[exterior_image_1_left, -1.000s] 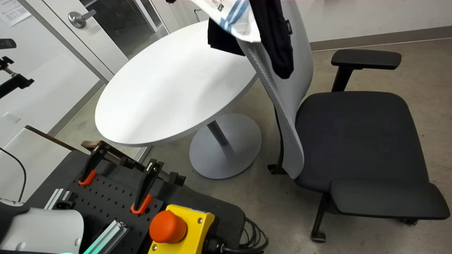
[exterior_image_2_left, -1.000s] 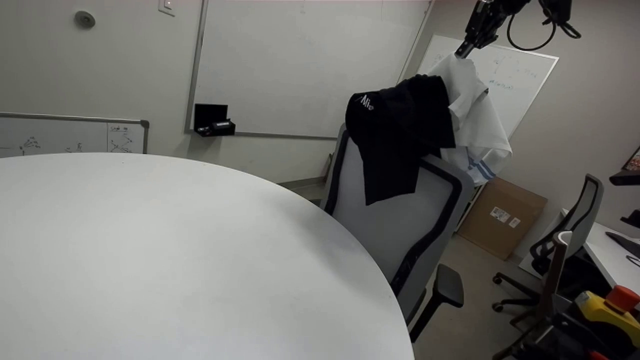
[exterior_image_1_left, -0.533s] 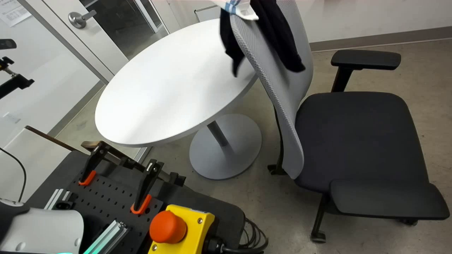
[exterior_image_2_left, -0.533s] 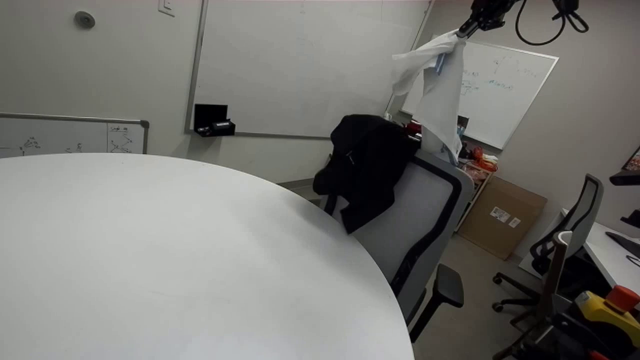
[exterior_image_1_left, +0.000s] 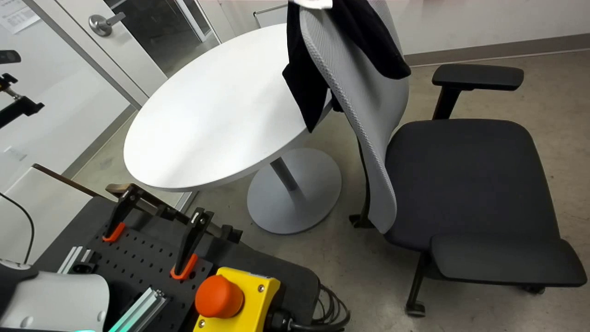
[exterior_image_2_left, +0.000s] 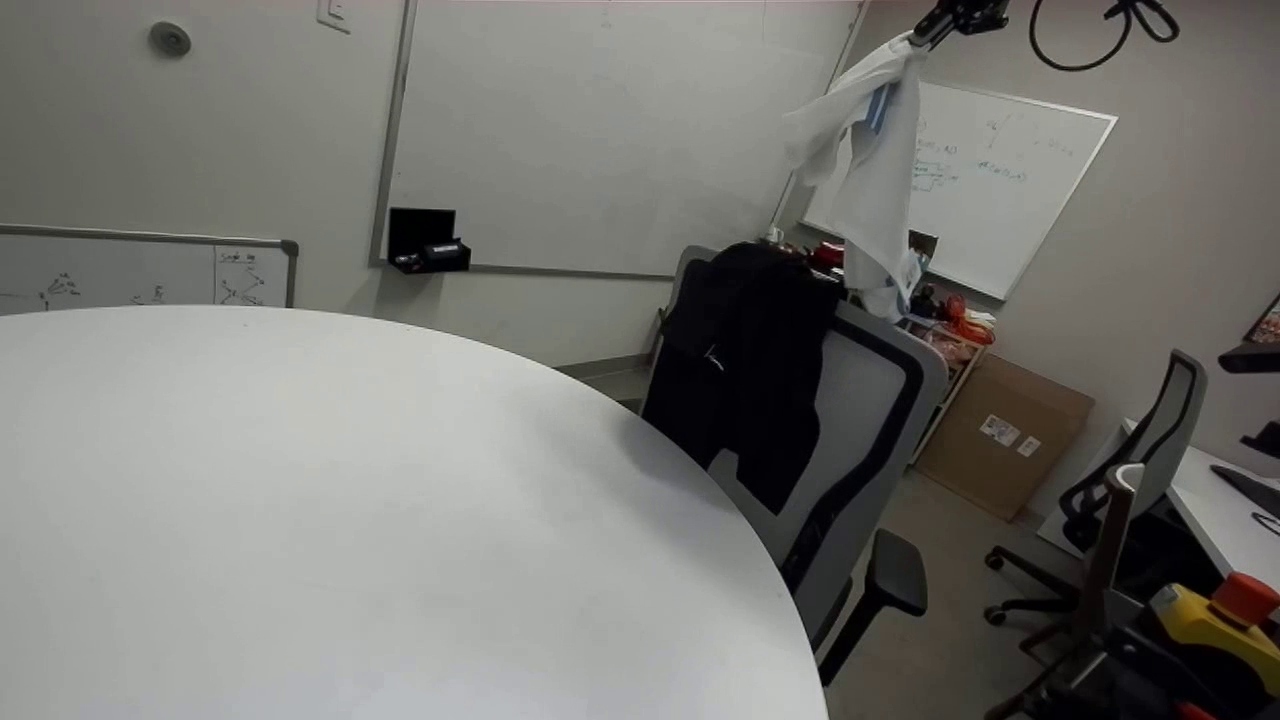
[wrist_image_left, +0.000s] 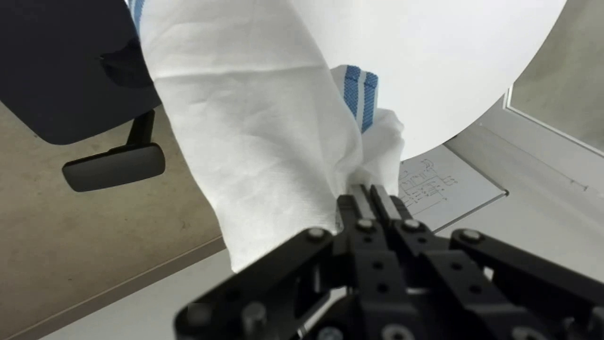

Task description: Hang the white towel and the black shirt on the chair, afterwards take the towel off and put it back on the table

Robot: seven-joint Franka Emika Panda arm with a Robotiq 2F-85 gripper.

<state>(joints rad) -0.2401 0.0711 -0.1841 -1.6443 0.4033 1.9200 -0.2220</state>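
At upper right in an exterior view, the gripper (exterior_image_2_left: 922, 38) pinches the towel (exterior_image_2_left: 880, 190); a cardboard box (exterior_image_2_left: 1005, 440) stands beyond the chair (exterior_image_2_left: 865, 385), a yellow button box (exterior_image_2_left: 1200, 625) lower right.

One towel (wrist_image_left: 255, 127), one shirt (exterior_image_2_left: 760, 350), one round table (exterior_image_1_left: 207, 106)

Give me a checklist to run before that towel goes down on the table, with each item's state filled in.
1. Grip: the hand shut on the white towel. Ok; the cloth hangs from it.
2. Shirt: the black shirt hanging on the chair. Ok; it is draped over the top of the back.
3. Lower end of the towel free of the chair. Cannot tell; it overlaps the back in an exterior view.
4. Towel apart from the shirt. Cannot tell; they look close in both exterior views.
5. Towel spread flat. Not ok; it hangs in folds.
6. Target: the table in sight. Ok; its top shows in all views.
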